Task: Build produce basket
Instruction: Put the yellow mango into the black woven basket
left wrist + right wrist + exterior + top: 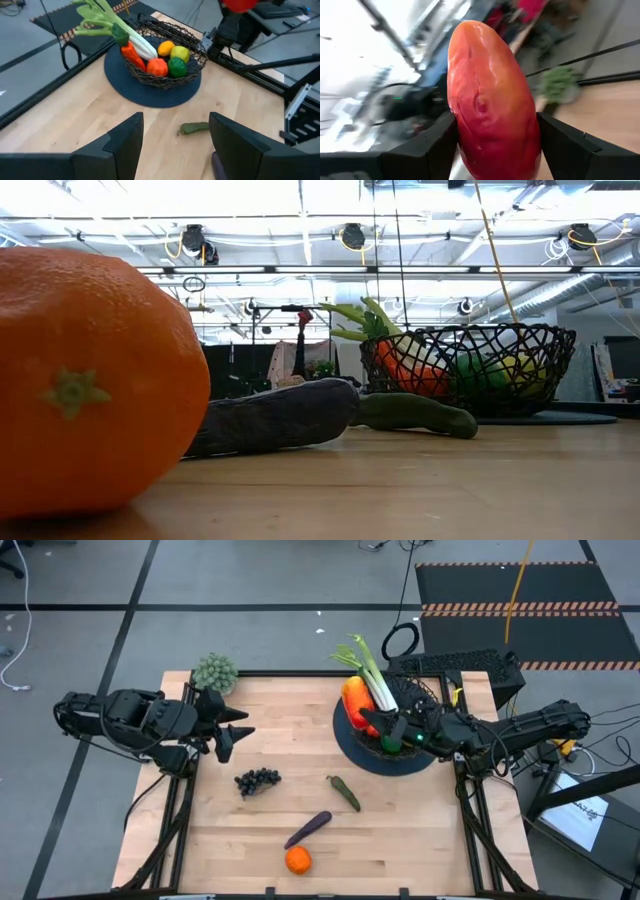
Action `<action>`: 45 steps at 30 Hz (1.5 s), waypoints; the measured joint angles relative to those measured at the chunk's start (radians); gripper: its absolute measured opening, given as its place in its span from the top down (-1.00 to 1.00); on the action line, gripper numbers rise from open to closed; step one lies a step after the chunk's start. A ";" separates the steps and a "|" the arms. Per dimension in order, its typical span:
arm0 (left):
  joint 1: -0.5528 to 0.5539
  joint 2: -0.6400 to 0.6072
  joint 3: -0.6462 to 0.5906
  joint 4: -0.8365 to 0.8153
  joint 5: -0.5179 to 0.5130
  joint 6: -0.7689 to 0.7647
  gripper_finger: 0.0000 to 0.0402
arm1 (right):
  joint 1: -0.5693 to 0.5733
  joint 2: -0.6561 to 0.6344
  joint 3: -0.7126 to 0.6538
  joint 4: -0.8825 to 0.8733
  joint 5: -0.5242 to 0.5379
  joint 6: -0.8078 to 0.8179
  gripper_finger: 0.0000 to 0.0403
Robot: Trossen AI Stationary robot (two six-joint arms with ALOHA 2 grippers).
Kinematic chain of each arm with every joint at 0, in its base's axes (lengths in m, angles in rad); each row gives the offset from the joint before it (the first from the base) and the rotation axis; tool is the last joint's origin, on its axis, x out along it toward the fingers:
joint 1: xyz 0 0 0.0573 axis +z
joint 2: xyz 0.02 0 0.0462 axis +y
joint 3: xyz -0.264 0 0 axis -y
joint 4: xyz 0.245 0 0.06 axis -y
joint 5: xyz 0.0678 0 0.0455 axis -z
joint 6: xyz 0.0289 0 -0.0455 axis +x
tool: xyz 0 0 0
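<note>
I have the pepper [492, 100] clamped in my right gripper [385, 727] over the half-filled basket [425, 755]; left gripper [232, 732] apart; grapes [257, 780], pickle [345, 792], eggplant [308, 829], orange [297, 860] remain.

Bright overhead glare; pepper [492, 100] background blurred (wrist view).

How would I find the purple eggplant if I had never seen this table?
Look at the wooden table, at the bare part nearer the front edge, away from the black basket. The eggplant lies there, slanted, right next to the orange. It is long, thin and dark purple, while the pickle nearby is green.
</note>
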 joint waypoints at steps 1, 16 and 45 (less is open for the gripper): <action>0.000 0.000 0.000 0.000 0.006 0.009 -0.12 | 0.000 0.000 0.000 -0.031 0.028 0.004 -0.21; 0.000 0.000 0.000 -0.032 0.028 -0.007 -0.12 | -0.212 -0.097 0.000 -0.895 0.074 0.434 -0.21; 0.246 0.106 0.001 0.065 -0.094 0.267 -0.12 | -0.721 -0.113 -0.373 -0.659 -0.377 0.442 -0.60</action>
